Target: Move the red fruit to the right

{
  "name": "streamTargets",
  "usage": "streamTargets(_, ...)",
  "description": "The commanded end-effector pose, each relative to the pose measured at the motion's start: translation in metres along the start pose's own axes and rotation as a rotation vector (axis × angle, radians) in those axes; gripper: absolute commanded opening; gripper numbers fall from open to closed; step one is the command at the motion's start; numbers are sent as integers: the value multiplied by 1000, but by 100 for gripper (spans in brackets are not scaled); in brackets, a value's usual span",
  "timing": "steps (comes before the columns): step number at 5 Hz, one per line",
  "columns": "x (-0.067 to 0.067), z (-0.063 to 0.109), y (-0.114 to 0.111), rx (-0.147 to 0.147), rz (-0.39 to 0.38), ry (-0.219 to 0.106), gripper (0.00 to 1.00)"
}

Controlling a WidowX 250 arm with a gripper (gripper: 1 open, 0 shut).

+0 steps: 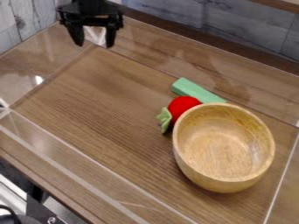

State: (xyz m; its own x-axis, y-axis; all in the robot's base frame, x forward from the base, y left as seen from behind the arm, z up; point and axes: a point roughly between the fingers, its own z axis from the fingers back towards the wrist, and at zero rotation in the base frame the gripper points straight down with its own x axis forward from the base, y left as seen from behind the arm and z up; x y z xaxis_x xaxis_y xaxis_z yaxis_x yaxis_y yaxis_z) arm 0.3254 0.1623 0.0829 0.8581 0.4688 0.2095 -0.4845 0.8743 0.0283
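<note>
Gripper (93, 37) hangs at about eleven o'clock of the scene, near the far left corner of the wooden table (93, 114), its dark fingers (76, 35) spread wide and holding nothing. Well apart from it, toward four o'clock, the red fruit (183, 107) lies on the wood, touching the rim of the wooden bowl (225, 145) at the bowl's ten o'clock. Its green leaves (165, 120) point toward seven o'clock. A light green block (197, 91) lies just behind the fruit, at its one o'clock.
</note>
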Motion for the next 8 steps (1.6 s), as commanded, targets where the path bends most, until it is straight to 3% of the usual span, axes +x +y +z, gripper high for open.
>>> streamTargets(1, 14, 16, 3, 9, 59, -71, 100)
streamTargets(2, 17, 10, 10, 23, 124, -72, 100)
streamTargets(4, 28, 21, -3, 18, 140, -79, 100)
streamTargets(6, 13, 11, -2, 23, 60, -66, 100)
streamTargets(8, 16, -4, 1, 4, -7, -87, 100)
